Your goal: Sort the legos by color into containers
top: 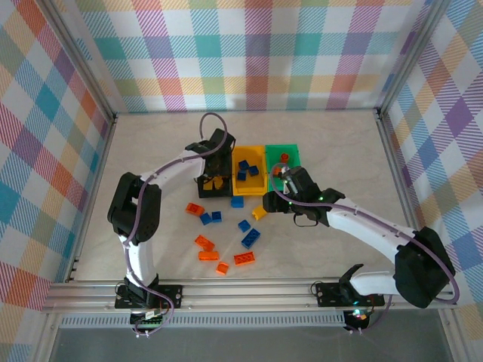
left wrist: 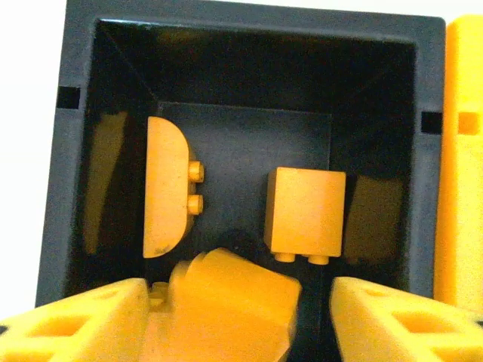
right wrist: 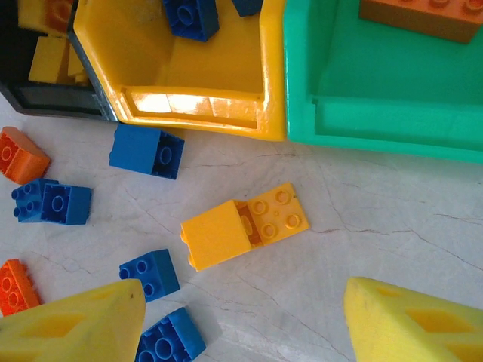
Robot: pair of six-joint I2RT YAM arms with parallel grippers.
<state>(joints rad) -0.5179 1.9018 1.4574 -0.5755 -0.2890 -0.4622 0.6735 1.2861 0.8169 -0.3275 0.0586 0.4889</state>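
My left gripper [left wrist: 238,296] hovers over the black container [left wrist: 75,188], jaws open. A yellow lego [left wrist: 226,302] sits between them, against the left finger and clear of the right one. Three more yellow legos [left wrist: 166,188] [left wrist: 306,213] lie on that bin's floor. My right gripper [right wrist: 243,290] stands open above the table, over a yellow lego [right wrist: 241,226] lying in front of the yellow container [right wrist: 226,105]. Blue legos [right wrist: 192,15] are in the yellow bin and an orange one [right wrist: 423,15] in the green container [right wrist: 377,128].
Loose blue legos [top: 250,238] and orange legos [top: 204,243] are scattered on the table in front of the bins, between the two arms. In the right wrist view, blue bricks [right wrist: 151,273] [right wrist: 170,339] lie close to the left finger. Plaid walls surround the table.
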